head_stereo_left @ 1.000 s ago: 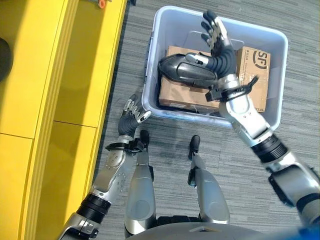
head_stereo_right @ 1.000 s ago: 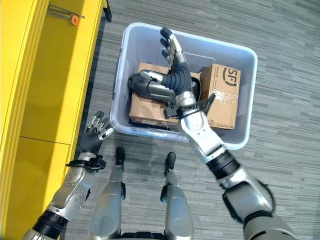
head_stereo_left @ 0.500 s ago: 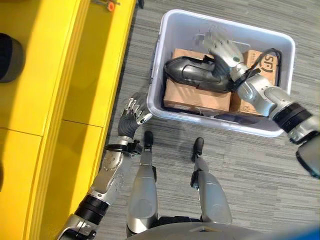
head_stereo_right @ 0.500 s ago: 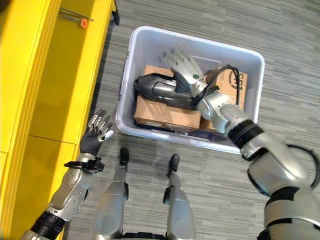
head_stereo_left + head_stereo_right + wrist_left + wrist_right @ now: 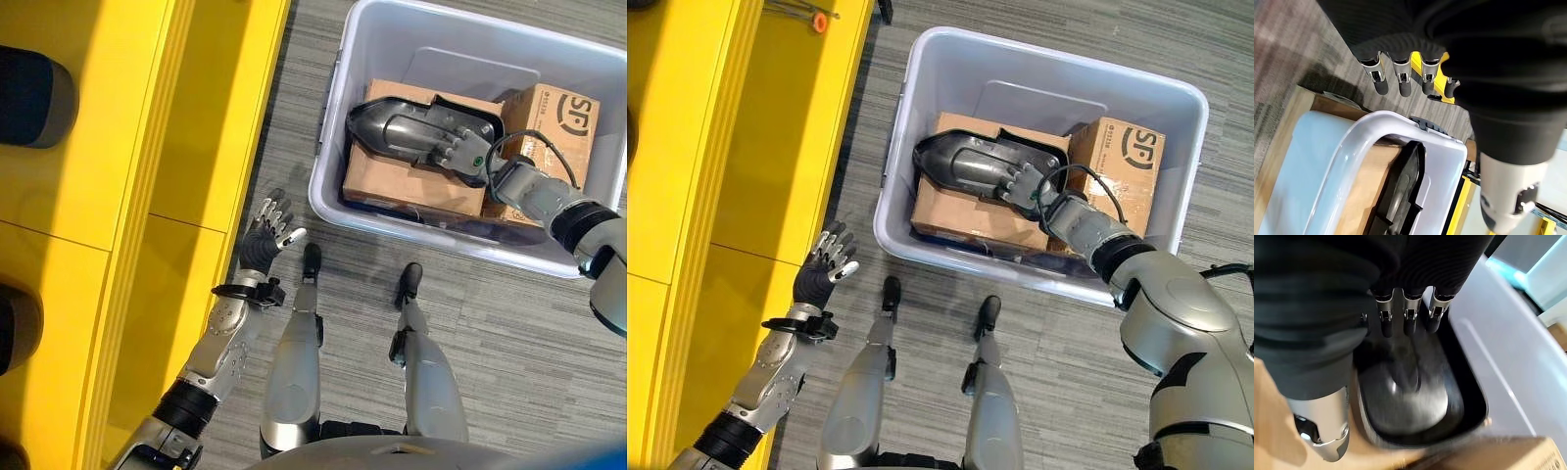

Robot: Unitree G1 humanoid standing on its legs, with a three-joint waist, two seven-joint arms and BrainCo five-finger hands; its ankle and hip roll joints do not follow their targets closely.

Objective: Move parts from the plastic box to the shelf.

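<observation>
Left eye view: yellow shelf (image 5: 118,196) beside the plastic box (image 5: 338,186), which holds cartons and the dark part (image 5: 407,132). The right hand (image 5: 456,152) has come down from above onto the part, fingers extended, not yet clenched. Left hand (image 5: 269,230) idle, fingers relaxed. Pickup looks imminent.

Grey striped carpet floor (image 5: 549,343) beside yellow furniture (image 5: 118,147).

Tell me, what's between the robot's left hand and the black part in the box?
In the left eye view, bare grey carpet, then the plastic box's near wall, lie between the left hand and the black part.
</observation>
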